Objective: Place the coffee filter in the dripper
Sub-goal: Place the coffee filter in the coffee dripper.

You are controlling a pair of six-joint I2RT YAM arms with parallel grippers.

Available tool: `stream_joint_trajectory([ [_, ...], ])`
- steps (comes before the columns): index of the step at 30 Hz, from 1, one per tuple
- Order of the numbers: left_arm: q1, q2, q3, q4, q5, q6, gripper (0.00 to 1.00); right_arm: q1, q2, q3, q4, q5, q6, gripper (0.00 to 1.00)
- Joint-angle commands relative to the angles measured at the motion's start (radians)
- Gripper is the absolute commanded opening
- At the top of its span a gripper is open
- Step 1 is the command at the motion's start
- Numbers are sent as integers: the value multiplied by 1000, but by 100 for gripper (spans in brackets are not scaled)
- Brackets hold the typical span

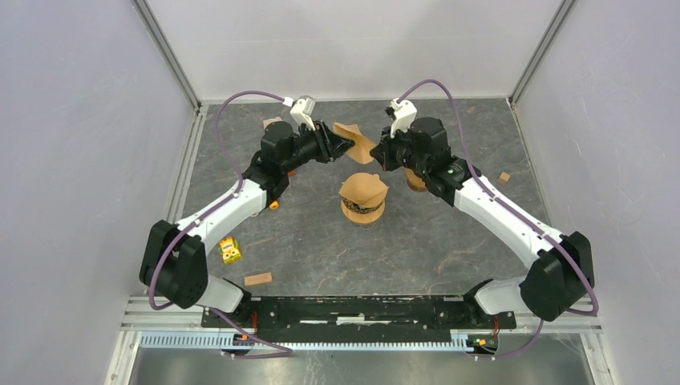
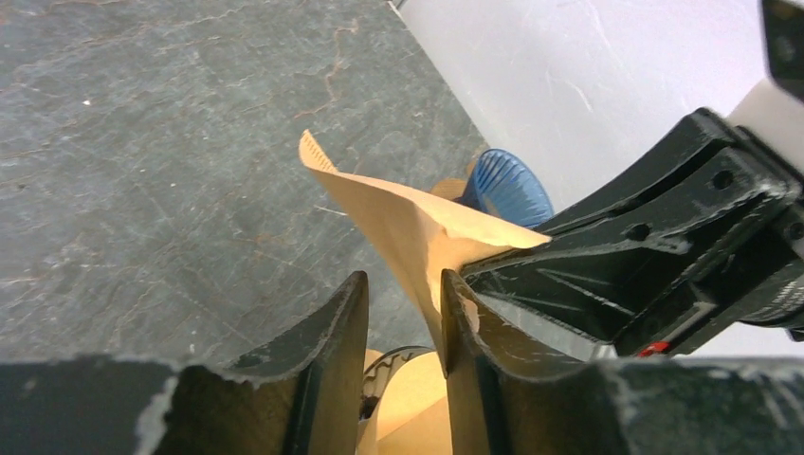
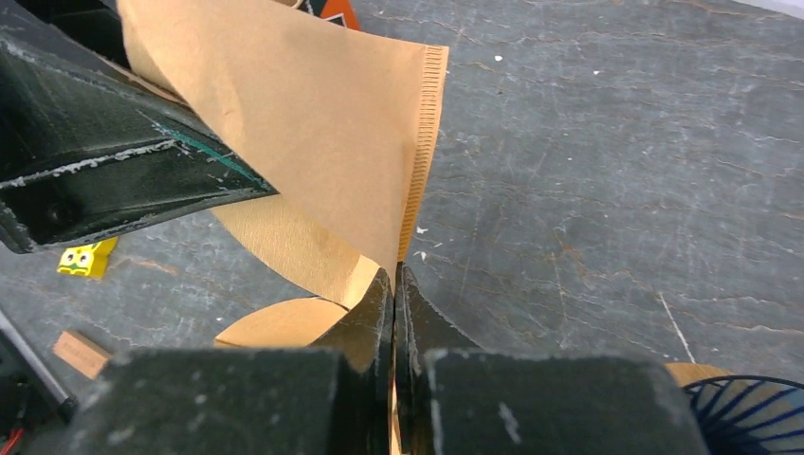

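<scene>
The mounting rail (image 1: 345, 309) carrying both arm bases lies nearest, at the near edge of the worktop (image 1: 449, 241). At left, 1 yellow block (image 1: 230, 250) and 1 wooden block (image 1: 257, 279) lie on the worktop, apart from each other.

The left gripper (image 1: 341, 144) is raised over the far half of the worktop with its jaws apart. In its wrist view the coffee filter (image 1: 357, 138) passes through the gap and lies against only 1 finger (image 2: 455, 313).

The filter is off the worktop, spanning between the 2 grippers. A brown round stand (image 1: 363, 199) capped with tan paper sits at centre, nearer than the held filter.

The right gripper (image 1: 381, 152) is clamped tight on the filter's seamed corner. The blue ribbed dripper (image 2: 507, 185) stands on the worktop to the right of the filter and is largely hidden under the right arm from above. A small brown block (image 1: 503, 177) lies far right.
</scene>
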Motion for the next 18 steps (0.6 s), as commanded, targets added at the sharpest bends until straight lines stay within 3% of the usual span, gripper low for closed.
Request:
stream_joint_trajectory([
  [1, 3, -50, 46, -52, -34, 118, 45, 3, -35, 55, 5, 54, -53, 0],
  [9, 3, -106, 91, -169, -14, 316, 67, 4, -46, 56, 1, 71, -91, 0],
  [18, -4, -161, 250, -455, 1, 755, 80, 24, -44, 58, -12, 77, -140, 0],
])
